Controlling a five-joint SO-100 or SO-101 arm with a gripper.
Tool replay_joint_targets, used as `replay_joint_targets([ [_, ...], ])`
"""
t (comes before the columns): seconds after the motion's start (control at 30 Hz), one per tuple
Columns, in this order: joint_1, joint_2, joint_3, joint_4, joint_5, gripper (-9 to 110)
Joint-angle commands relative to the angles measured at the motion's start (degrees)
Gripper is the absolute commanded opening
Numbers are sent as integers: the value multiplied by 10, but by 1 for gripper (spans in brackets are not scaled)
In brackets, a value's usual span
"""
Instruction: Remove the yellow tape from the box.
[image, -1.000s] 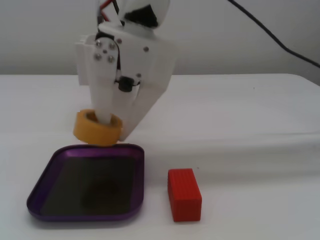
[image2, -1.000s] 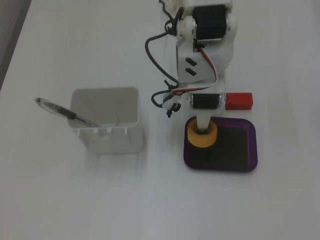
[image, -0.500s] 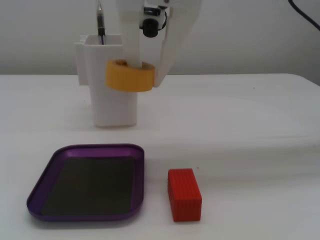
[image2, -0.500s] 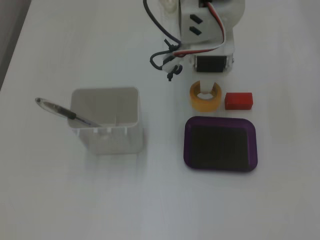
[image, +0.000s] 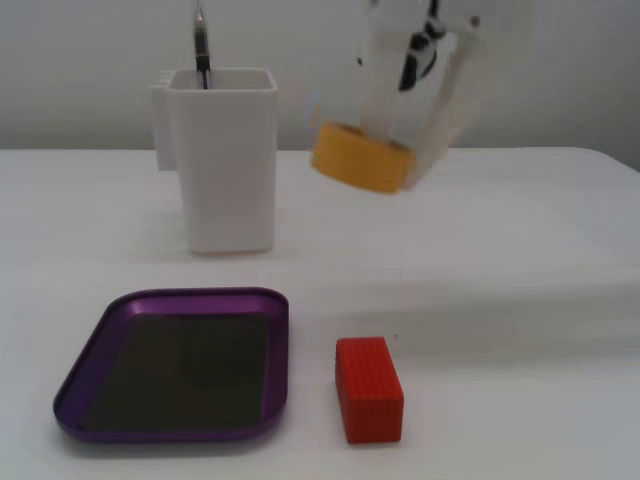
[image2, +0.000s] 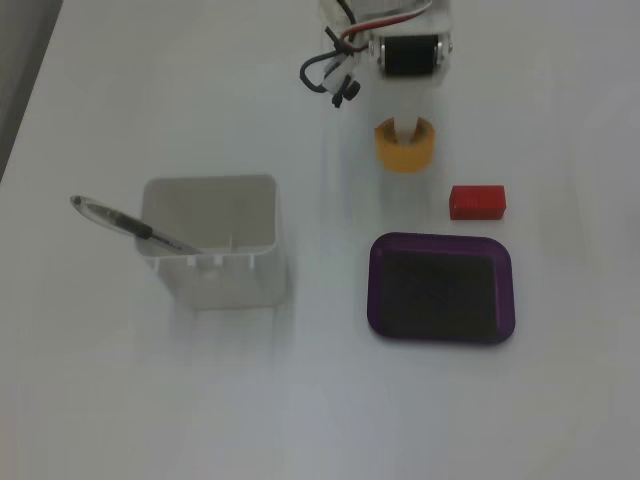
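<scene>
The yellow tape (image: 360, 160) (image2: 405, 146) is a thick ring held in the air, well above the table, with my gripper (image: 392, 148) (image2: 405, 128) shut on it; one white finger passes through its core. In a fixed view from the front it hangs right of the white container, blurred by motion. The purple box (image: 175, 365) (image2: 441, 288) lies flat on the table with nothing in it. From above, the tape sits clear of the box, beyond its upper edge.
A tall white container (image: 221, 157) (image2: 214, 242) with a pen (image2: 125, 224) stands left of the box in the view from above. A red ribbed block (image: 368, 388) (image2: 477, 201) lies beside the box. The arm's body (image2: 395, 35) shows only at the top middle of the view from above.
The tape rose out of the box in my gripper, then travelled away from it, rightward in the front view and upward in the view from above. The box is left empty.
</scene>
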Motion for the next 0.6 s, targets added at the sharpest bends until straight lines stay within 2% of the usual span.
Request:
replay_joint_targets([
  [0.0, 4, 82, 172, -122, -2, -1],
  [0.13, 4, 85, 238, -174, -2, -1],
  [0.47, -4, 83, 284, -234, -2, 0],
  [0.57, 0, 69, 303, -250, -25, 4],
])
